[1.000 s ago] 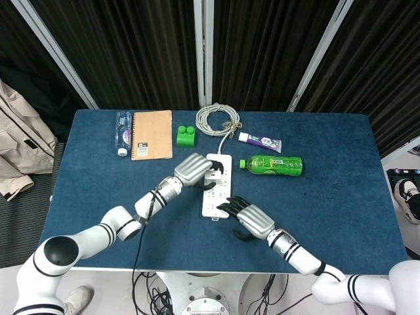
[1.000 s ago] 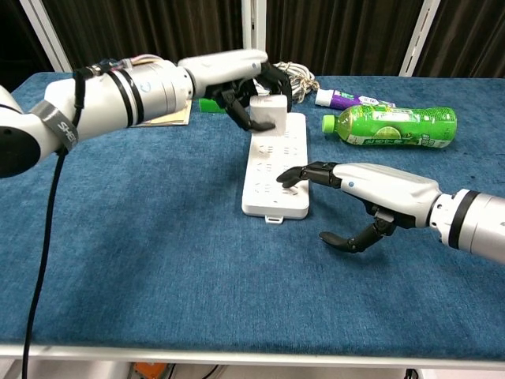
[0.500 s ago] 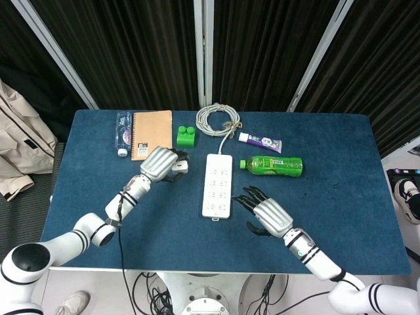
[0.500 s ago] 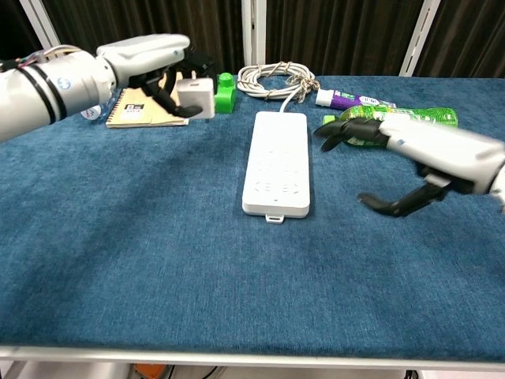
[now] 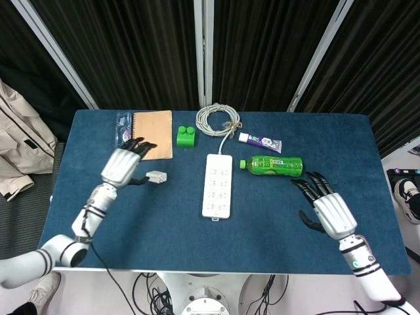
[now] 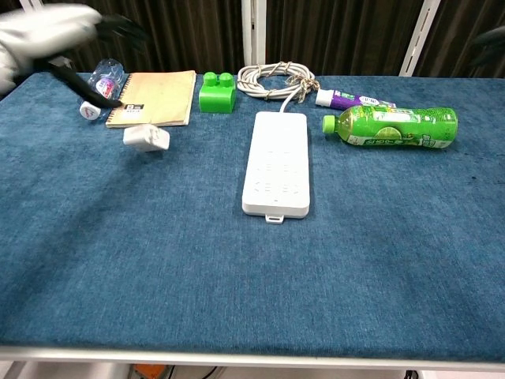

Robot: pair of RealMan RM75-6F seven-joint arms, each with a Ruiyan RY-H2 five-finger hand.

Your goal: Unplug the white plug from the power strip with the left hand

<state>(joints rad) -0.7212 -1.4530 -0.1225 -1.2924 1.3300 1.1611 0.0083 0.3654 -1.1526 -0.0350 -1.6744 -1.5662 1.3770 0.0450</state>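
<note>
Dark curtains are hanging behind the blue worktop (image 5: 98,216) you are working over. Your left hand (image 5: 122,164) is hovering well to the left of the power strip (image 5: 217,186), fingers spread and grasping nothing; in the chest view it is only a blur at the top left corner. Half a second ago it was carrying the white plug (image 5: 156,176); now the plug is lying loose on the cloth between that hand and the power strip, apart from both, with its cable not discernible. Your right hand (image 5: 330,211) is also released, fingers fanned, and has been pulling away to the right of the strip, well clear of it; the chest view barely shows it.

That change is telling you the job is essentially finished: a second ago the plug was sitting at the far end of the strip with your left fingers around it, and now the strip's sockets are all showing bare. No further pull looks needed, so you are likely just retreating both arms.

Moving outward from the strip, the green bottle (image 5: 272,165) is lying on its side just to the right, the coiled cable (image 5: 218,120) is sitting beyond its far end, and the green brick (image 5: 186,136), notebook (image 5: 151,134) and small clear bottle (image 5: 123,128) are lining up to the far left.
</note>
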